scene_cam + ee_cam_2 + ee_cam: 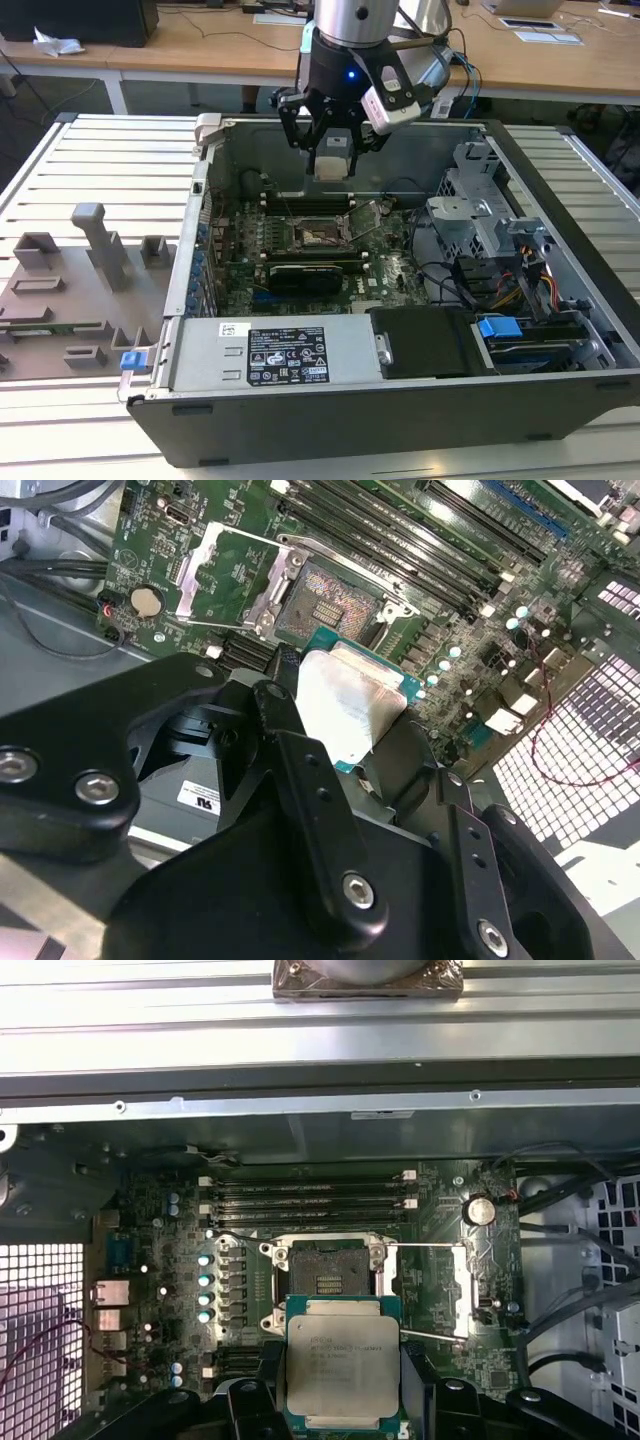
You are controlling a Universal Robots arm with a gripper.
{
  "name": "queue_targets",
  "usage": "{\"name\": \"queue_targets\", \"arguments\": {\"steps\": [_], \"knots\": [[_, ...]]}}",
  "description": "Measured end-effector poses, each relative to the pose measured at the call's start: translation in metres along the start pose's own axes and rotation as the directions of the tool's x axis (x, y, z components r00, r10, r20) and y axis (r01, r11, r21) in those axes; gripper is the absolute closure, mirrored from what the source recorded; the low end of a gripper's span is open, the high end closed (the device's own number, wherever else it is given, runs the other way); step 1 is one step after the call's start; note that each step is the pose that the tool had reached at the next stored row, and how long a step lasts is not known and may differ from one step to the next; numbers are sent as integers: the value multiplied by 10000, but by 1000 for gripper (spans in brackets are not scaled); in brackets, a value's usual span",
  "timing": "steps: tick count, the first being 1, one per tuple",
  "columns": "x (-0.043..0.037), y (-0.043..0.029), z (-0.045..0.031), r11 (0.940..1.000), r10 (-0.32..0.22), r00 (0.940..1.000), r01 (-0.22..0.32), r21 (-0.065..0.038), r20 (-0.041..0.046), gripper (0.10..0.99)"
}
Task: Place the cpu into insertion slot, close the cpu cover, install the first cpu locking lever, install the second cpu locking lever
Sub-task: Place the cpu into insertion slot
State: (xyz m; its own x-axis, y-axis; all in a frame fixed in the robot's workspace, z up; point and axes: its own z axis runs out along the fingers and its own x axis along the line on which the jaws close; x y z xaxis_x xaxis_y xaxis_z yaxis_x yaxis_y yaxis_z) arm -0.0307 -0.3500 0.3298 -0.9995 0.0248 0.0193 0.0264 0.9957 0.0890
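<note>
Black jaws grip the cpu (342,1365) by its edges (its pale face carries faint print, too small to read), holding it above the green motherboard (160,1290), apart from the insertion slot (328,1270). The slot lies bare, with the cpu cover (461,1290) swung open beside it. A white printed label (300,355) marks the power supply (205,360).

Where stuff sits — the cpu (342,1368) up over the insertion slot (325,1270)
It's clamped in the gripper (333,152), clear of the slot; the cpu cover (461,1295) lies flipped open beside it on the motherboard (160,1290) in the computer case (300,430).
</note>
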Motion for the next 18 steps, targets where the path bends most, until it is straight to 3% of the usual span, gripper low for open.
{"name": "queue_targets", "arguments": {"steps": [7,15,18], "knots": [[-1,-4,44,10000,0,10000,0,-1,0,545],[-2,-12,147,10000,2,10000,-2,43,1,545],[-9,10,174,9987,5,10000,-6,501,14,545]]}}
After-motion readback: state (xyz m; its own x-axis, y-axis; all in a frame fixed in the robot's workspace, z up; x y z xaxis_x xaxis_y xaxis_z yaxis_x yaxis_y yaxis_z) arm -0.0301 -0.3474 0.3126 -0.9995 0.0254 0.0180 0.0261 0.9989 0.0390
